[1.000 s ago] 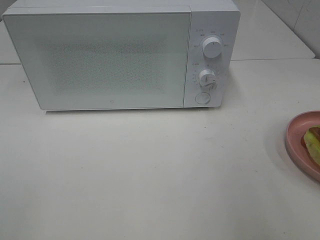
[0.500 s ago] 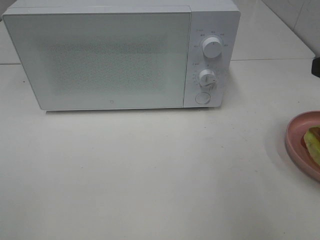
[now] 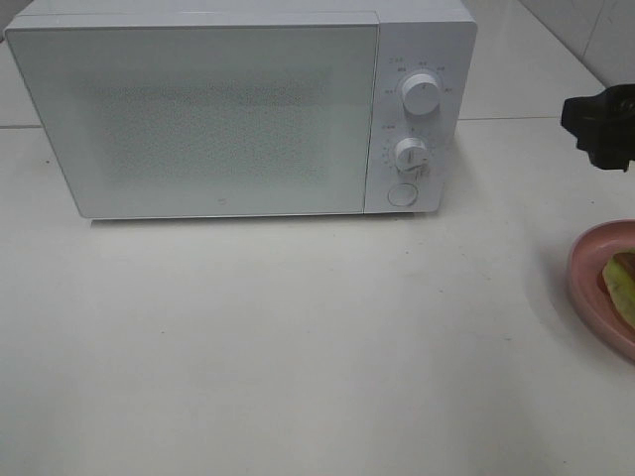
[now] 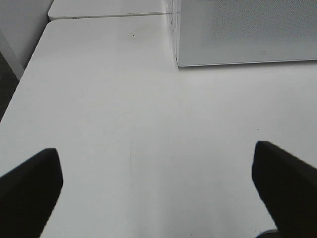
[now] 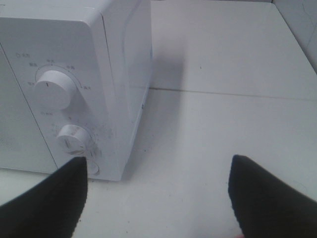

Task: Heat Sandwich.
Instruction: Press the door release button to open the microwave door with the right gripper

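Beneath the left wrist camera, the left gripper hangs spread wide and empty over the white table, near the white box-shaped microwave and its door corner. The right wrist view shows the right gripper parted and empty, facing the microwave's white dials. Only the high view shows the sandwich: a green-and-tan sliver on the pink round plate at the right edge, cropped, so its long axis cannot be told.

The microwave, door shut, is the one large block on the table. In front of it the surface lies open across its whole width. Right-front of it, a plate with the sandwich takes the edge.
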Motion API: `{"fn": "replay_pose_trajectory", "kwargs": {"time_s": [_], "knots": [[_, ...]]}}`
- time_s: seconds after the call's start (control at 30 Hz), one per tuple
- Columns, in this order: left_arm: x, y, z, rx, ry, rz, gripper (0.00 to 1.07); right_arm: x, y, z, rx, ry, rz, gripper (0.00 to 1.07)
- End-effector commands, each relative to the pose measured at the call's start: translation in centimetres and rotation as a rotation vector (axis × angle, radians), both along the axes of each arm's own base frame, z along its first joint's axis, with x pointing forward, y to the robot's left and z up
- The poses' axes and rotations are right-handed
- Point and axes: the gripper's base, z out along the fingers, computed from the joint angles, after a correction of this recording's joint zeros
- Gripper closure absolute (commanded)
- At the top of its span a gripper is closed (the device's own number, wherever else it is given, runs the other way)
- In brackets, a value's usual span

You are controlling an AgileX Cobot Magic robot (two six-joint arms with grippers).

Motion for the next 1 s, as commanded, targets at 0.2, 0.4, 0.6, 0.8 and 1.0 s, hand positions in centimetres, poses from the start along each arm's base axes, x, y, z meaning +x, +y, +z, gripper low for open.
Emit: {"fn": "replay_pose_trajectory", "kwargs": {"time_s": [0.2,0.4,0.6,0.8,1.0], "knots": [[-0.3,-0.1,0.0,-0.006,-0.033,-0.001,0.07,0.2,0.5,-2.1,0.067,-0.163,-0.037,0.32],[-0.3,-0.1,0.0,-0.006,-0.033,-0.001,0.07,0.4,2.2,-3.8,0.041,-0.155,-0.021,0.32],[-0.3,-0.1,0.0,-0.006,-0.033,-0.001,0.07,0.7,4.4,-5.6,0.041,-0.125,-0.006,0.32],[-0.3,-0.1,0.0,-0.006,-0.033,-0.001,0.07,0.6,5.9,-7.0,0.064,-0.113,-0.035,0.32],[-0.3,-0.1,0.0,-0.006,-0.033,-0.001,0.07,0.1,7.6,-8.8,0.049,-0.098,-0.053,0.32]]}}
